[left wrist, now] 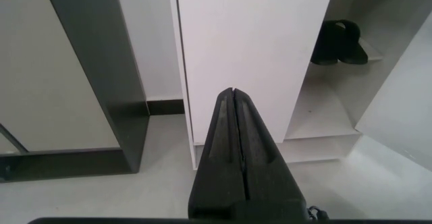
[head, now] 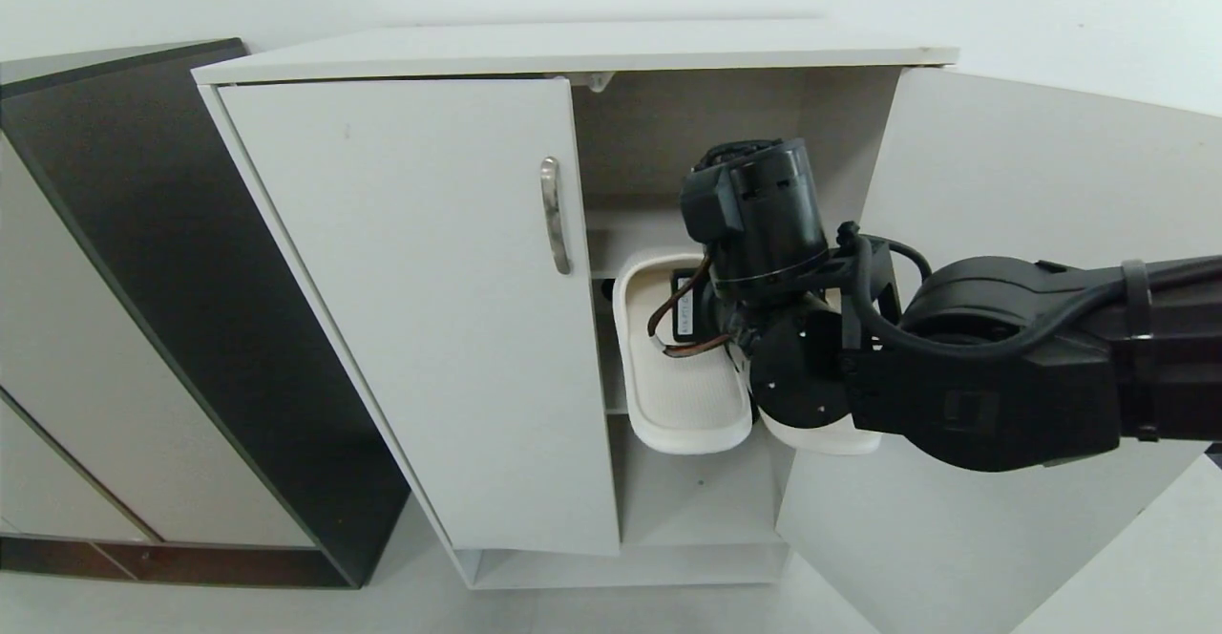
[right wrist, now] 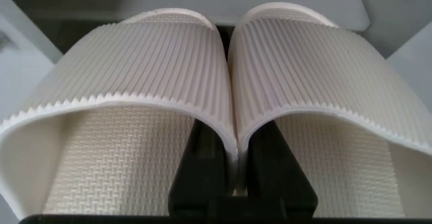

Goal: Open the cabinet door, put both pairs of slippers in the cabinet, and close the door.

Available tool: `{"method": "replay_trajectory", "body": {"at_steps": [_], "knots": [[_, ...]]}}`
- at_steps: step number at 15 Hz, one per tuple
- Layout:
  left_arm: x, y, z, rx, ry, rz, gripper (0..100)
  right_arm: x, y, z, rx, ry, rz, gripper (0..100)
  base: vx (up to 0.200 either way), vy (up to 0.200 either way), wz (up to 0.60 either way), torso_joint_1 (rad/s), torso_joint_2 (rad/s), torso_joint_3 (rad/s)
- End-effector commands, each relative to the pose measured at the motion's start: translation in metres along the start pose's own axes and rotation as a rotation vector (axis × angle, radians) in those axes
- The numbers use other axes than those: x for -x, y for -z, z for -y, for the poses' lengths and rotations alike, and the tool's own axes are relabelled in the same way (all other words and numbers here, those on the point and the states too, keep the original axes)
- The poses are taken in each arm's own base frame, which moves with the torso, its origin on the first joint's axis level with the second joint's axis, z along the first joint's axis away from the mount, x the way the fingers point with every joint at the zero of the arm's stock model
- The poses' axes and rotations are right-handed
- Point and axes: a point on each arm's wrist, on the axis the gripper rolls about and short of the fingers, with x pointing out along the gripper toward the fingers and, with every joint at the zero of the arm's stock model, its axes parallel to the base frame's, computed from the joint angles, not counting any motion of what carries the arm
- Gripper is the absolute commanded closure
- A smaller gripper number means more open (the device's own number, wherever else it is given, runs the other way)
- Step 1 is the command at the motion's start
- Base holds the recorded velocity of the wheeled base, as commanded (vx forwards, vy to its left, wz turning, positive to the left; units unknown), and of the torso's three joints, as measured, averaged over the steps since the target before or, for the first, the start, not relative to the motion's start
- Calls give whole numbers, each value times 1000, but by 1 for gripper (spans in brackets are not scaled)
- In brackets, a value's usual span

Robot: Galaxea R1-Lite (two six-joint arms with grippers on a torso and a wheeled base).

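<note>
- Head view: the white two-door wooden cabinet (head: 573,47) has its right door (head: 1002,195) swung wide and its left door (head: 410,309) shut, so the right half is the only way in.
- The pair of cream ribbed foam slippers (head: 683,395) hangs at that opening at about mid height, toes pointing inward. I cannot tell whether the soles touch a shelf yet.
- The pair of black slippers (left wrist: 341,34) already sits on a shelf inside the right half. The cream pair likely wants a free level, or the bare space beside them.
- Right jaws, in the right wrist view, pinch the two adjoining strap walls together and so carry both slippers. Keep them level, go in deep, and set the soles flat before letting go, so the heels do not block the door.
- Left jaws are pressed together on nothing, low before the shut door and well apart from the work.
</note>
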Motion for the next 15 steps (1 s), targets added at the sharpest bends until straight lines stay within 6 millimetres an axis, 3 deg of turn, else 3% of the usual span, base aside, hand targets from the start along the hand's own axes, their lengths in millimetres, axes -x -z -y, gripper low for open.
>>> {"method": "replay_trajectory", "body": {"at_steps": [1, 7, 15], "knots": [[0, 0, 0, 0, 0, 0, 100, -4, 2, 2, 4, 10, -5, 100, 0, 0, 0, 0, 0, 0], [0, 0, 0, 0, 0, 0, 100, -6, 6, 3, 9, 16, -11, 100, 0, 0, 0, 0, 0, 0], [0, 0, 0, 0, 0, 0, 100, -8, 4, 4, 10, 19, 3, 100, 200, 0, 0, -1, 1, 2]]}}
